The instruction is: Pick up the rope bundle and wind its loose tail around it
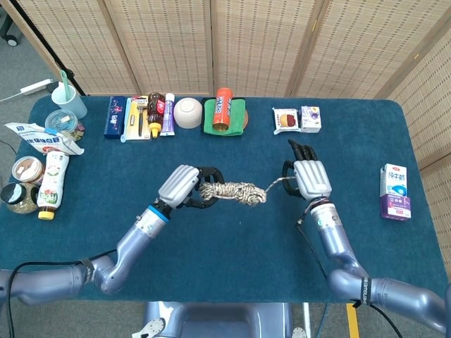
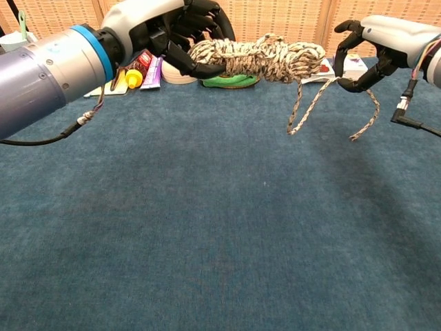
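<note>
**Slack tail, thin pinch: risks in the winding**

Rope bundle (image 1: 231, 191) held aloft above the middle of the table (image 1: 232, 253), gripped at one end by the left hand (image 1: 184, 187), fingers curled around it; the free end pointing toward the right hand (image 1: 308, 177). Loose tail (image 2: 324, 103) leaving that free end, drooping in a slack loop, then rising to the right hand, which pinches it between curled fingers, a short stub dangling below. Both hands close together, nearer the far edge than the near one.

Likely troubles, judged from this:

- Slack in the loop: any wrap laid now probably sits loose and slides off the free end of the bundle. Tension needed before circling.
- Thin grip on the tail: a pull to take up slack could draw the cord out of the right hand's fingers, dropping the tail to the table.
- Bundle held at one end only: a sideways tug from the tail could lever it around in the left hand or loosen its coils.
- Circling close to the left hand risks catching the cord on its fingers rather than on the bundle.
- Row of goods along the far edge, the orange can (image 1: 223, 107) and white bowl (image 1: 187, 113) among them, lies near enough for a wide sweep of the tail to snag something.
</note>
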`<control>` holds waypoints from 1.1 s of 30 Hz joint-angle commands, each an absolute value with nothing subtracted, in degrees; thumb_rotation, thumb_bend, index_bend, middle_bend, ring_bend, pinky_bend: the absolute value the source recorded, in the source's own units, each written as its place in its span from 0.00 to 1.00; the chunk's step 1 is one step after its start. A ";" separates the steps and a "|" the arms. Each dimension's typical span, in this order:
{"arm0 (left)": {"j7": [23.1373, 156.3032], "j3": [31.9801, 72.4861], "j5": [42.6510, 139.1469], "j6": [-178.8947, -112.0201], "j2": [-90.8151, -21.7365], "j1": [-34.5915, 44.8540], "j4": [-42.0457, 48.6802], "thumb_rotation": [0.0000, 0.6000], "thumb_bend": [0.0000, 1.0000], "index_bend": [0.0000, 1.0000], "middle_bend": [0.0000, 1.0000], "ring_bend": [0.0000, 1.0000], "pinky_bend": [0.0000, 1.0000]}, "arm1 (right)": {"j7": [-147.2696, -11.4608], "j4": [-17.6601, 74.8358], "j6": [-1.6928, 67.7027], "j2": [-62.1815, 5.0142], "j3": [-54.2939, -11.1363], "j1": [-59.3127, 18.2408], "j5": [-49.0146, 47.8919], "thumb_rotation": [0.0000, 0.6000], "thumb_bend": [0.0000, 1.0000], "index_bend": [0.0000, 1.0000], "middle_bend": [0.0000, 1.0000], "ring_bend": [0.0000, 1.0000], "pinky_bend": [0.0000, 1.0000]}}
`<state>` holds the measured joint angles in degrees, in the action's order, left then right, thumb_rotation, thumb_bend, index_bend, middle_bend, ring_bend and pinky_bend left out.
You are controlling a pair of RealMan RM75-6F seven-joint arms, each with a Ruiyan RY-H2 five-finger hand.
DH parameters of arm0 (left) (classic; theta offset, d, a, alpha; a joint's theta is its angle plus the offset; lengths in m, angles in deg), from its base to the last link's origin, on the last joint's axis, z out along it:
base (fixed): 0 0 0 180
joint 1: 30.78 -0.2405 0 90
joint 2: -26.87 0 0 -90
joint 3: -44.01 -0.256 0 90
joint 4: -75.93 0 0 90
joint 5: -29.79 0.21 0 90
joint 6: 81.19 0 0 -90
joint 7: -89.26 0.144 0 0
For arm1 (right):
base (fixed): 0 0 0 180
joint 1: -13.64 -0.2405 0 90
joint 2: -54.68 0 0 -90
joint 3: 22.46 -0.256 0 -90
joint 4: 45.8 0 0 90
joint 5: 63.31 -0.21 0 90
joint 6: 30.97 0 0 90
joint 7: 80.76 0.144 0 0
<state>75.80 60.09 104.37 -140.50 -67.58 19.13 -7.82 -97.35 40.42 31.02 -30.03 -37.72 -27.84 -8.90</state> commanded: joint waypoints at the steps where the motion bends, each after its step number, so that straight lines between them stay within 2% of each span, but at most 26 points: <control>1: 79.55 61.99 101.67 -141.81 -71.01 20.12 -6.03 1.00 0.37 0.72 0.52 0.53 0.64 | -97.40 42.54 33.13 -29.90 -36.30 -26.25 -6.86 1.00 0.53 0.71 0.00 0.00 0.00; 12: 89.21 65.45 95.59 -146.63 -79.89 21.20 -2.35 1.00 0.36 0.72 0.53 0.53 0.64 | -100.39 48.65 39.14 -29.90 -32.26 -22.17 -0.89 1.00 0.53 0.71 0.00 0.00 0.00; 20: 94.16 65.79 94.70 -147.49 -82.75 22.08 0.54 1.00 0.35 0.72 0.53 0.53 0.64 | -102.18 52.17 41.54 -29.34 -30.70 -20.67 3.75 1.00 0.53 0.71 0.00 0.00 0.00; 33: 93.31 65.98 96.45 -146.31 -83.80 22.63 4.83 1.00 0.35 0.72 0.53 0.53 0.64 | -105.08 59.77 42.81 -27.28 -29.36 -18.82 8.20 1.00 0.53 0.71 0.00 0.00 0.00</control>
